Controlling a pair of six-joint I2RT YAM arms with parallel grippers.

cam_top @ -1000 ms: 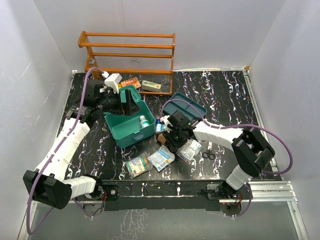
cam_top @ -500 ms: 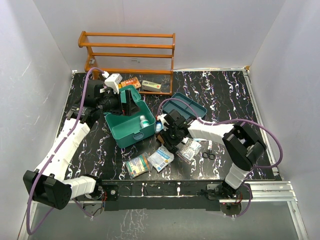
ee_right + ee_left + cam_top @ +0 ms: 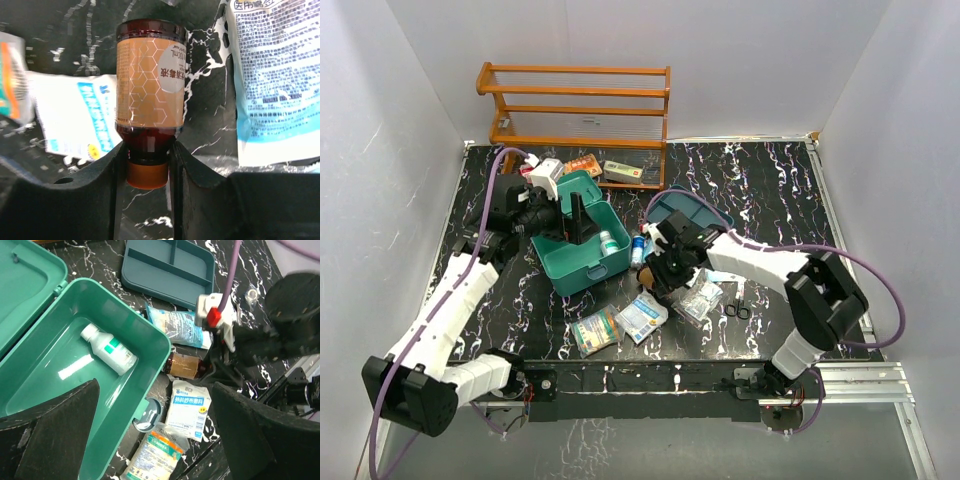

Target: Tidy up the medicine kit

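1. Top view: your right gripper (image 3: pixel 665 275) has stayed by the front corner of the medicine kit (image 3: pixel 582 272). The kit sits open, left of centre on the table (image 3: pixel 770 190). Your left gripper (image 3: pixel 572 215) has eased back slightly above it. I read that as a pickup in progress.
2. Left wrist: fingers spread wide, empty. The kit holds one green-labelled white bottle (image 3: pixel 107 349).
3. Right wrist: fingers closed on the neck of the amber bottle (image 3: pixel 150 85). Label shows "mL" plus Chinese text.

The medicine kit (image 3: pixel 582 270) lies open, a white bottle (image 3: pixel 607 243) inside.
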